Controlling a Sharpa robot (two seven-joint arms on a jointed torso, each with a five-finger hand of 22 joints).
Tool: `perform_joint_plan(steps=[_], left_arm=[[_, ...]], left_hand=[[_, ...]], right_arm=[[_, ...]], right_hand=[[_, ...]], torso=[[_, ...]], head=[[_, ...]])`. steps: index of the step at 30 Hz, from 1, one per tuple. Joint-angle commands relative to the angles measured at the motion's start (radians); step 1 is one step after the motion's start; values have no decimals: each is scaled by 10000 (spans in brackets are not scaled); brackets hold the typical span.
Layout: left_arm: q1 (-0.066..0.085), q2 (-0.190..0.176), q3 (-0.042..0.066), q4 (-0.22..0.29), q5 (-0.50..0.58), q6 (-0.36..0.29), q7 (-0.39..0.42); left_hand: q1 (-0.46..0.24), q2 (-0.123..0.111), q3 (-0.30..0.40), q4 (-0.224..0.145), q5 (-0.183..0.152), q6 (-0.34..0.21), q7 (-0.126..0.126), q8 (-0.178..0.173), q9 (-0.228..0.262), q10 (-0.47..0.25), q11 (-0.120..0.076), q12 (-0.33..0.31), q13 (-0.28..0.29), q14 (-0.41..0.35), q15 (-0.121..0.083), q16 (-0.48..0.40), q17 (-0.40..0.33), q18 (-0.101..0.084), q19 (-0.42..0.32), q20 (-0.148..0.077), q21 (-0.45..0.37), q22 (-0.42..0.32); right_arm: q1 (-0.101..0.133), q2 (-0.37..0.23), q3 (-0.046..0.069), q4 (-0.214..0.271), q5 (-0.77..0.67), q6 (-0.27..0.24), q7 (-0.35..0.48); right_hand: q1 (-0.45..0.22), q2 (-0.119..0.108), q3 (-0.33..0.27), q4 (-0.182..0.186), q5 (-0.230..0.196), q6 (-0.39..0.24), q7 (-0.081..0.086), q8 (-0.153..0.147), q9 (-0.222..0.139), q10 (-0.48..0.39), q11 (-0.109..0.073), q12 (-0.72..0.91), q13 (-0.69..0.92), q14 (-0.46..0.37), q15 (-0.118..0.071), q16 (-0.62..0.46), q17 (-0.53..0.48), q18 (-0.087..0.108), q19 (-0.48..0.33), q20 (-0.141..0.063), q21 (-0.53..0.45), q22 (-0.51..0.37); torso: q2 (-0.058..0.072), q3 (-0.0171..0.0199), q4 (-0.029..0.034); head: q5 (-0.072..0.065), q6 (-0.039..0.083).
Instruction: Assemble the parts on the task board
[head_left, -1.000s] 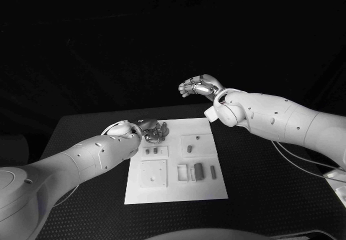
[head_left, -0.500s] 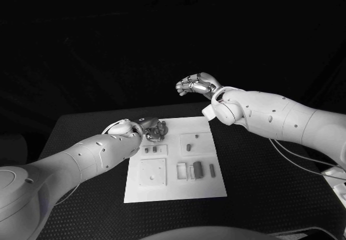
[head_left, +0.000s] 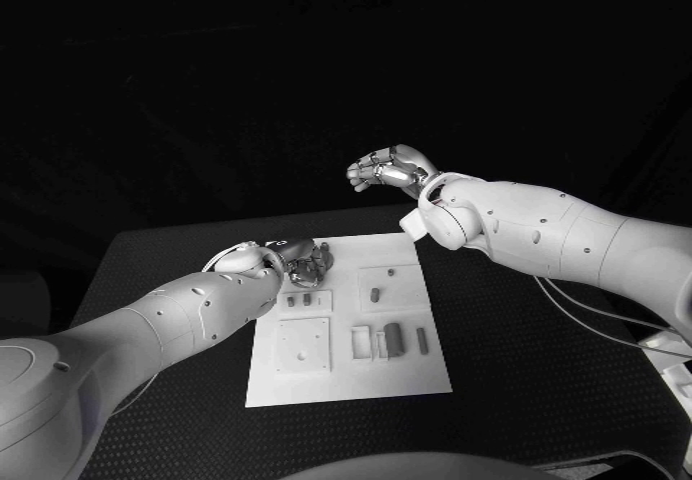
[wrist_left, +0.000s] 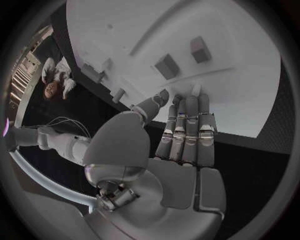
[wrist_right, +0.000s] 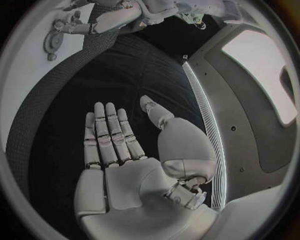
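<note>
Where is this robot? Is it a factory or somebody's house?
Probably a robot test lab, not a house: a black table in a dark room, a white task board with small parts, and the robot's left hand reaching over it.

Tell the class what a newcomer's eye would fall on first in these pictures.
The flat white rectangular task board stands out at the middle of the black table. The silver left hand reaches down at its far left corner, while the silver right hand is raised beyond the table's far edge.
</note>
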Motion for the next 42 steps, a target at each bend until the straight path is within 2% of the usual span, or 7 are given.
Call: perform_joint_plan(steps=[1,12,14,20,33,42], left_arm=[[1,-10,6,-55,-56,462,70],[-28,-20,4,-78,-57,820,146],[-29,-33,4,-67,-57,832,177],[-29,-43,4,-89,-56,624,257],[-33,101,1,-263,-56,184,78],[-136,163,-4,-475,-57,240,-212]], left_hand=[[61,86,-29,5,-9,34,66,20,-15,-46,6,-59,-17,-37,-23,-28,23,1,-9,11,-51,17],[74,217,92,15,127,28,118,-15,-95,-110,37,-167,-84,-95,2,-80,100,-19,-56,29,-77,34],[55,243,106,14,128,68,93,1,-101,-90,-10,-167,-89,-98,0,-86,119,-21,-60,30,-77,40],[33,302,153,1,128,385,110,150,-114,242,-104,-42,-36,-48,-38,-82,231,-13,-18,0,-53,90],[197,294,255,-6,106,364,219,120,-195,484,-77,32,28,94,-101,-72,349,5,117,-58,-51,98],[287,258,318,-11,137,399,353,133,-222,484,-66,-7,18,135,-107,-127,375,2,143,-66,-81,64]], right_arm=[[12,-2,5,33,-49,51,64],[16,19,5,51,-49,67,71],[16,9,5,64,-49,72,67],[17,9,5,70,-49,72,70],[17,56,5,55,-49,153,57],[25,50,5,89,-30,209,75]], right_hand=[[-72,-7,3,13,-11,-52,196,10,-12,11,19,-63,-7,-71,5,-7,-9,-26,-46,-11,-24,10],[-74,-3,4,17,-11,-50,196,13,-13,13,19,-64,-6,-73,6,-5,-11,-28,-49,-11,-23,14],[-75,-2,4,18,-11,-50,195,13,-13,14,19,-64,-6,-74,6,-5,-11,-29,-50,-11,-22,14],[-75,-1,4,19,-11,-50,195,15,-13,14,19,-65,-5,-75,7,-3,-12,-29,-51,-12,-22,16],[-65,7,10,14,-10,-50,191,18,-14,15,18,-68,-5,-83,9,-3,-15,-32,-58,-14,-22,21],[-73,10,7,19,-12,-50,190,20,-16,16,19,-70,-4,-89,12,-4,-17,-35,-62,-12,-22,24]], torso=[[-3,0,6],[-3,-3,3],[-3,-8,3],[-13,-6,13],[-7,-3,4],[-4,2,6]], head=[[-33,-23],[-63,-50],[-74,-64],[-55,-67],[-46,-79],[-42,-91]])
